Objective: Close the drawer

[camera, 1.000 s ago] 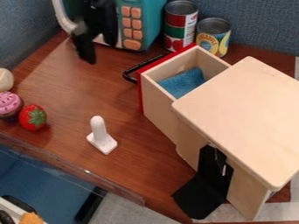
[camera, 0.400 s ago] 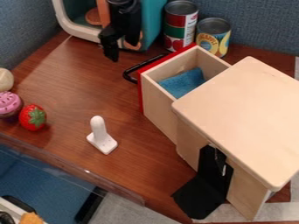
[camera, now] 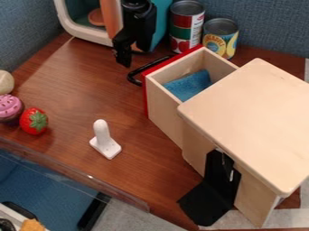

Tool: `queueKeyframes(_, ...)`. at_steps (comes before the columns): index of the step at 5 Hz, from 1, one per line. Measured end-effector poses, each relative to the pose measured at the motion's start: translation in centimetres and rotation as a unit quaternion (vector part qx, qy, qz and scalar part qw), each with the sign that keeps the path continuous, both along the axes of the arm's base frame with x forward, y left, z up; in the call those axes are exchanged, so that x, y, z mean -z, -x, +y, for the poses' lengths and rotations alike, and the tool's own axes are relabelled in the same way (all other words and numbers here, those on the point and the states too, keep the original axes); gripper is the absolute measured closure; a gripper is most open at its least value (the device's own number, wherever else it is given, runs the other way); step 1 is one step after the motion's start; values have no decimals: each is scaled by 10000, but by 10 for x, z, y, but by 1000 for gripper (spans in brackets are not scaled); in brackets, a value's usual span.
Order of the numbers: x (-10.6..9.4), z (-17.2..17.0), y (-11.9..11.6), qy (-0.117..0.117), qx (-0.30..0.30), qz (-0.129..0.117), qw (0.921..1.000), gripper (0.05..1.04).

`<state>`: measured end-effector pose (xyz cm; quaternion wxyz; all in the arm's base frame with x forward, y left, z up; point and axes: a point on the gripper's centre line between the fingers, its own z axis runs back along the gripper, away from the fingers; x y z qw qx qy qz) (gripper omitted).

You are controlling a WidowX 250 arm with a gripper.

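The black, angular hand [camera: 125, 57], wide or narrow I cannot tell, hangs near the open, boxy, red-fronted wooden drawer [camera: 161, 110].

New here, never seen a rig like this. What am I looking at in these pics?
The machine is a black robot arm, coming in from the top edge. Its two-part grasping end, the hand, hangs near the black curved handle of a red-fronted wooden drawer. I see nothing held in it.

All the pictures come from one fixed camera looking down at a slant.

The drawer is pulled out of a pale wooden cabinet, with a blue cloth inside; the job is to close it. On the brown wooden surface are also a white upright peg on a flat base, a red toy strawberry, a pink-topped toy cupcake and two labelled metal cans.
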<state>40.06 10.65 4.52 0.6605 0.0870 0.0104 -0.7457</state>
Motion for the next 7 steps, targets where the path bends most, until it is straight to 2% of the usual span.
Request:
queueKeyframes(1, 11, -7, 6, 145, 94, 278, 9995, 83)
queueKeyframes(2, 14, -13, 11, 299, 248, 409, 9984, 85)
queueKeyframes(4, 19, -22, 16, 750, 470, 432, 9951, 85)
queueKeyframes(5, 30, -29, 23, 1019, 930, 698, 9880, 85)
queueKeyframes(7, 38, -53, 37, 1138, 1794, 782, 9740, 83)
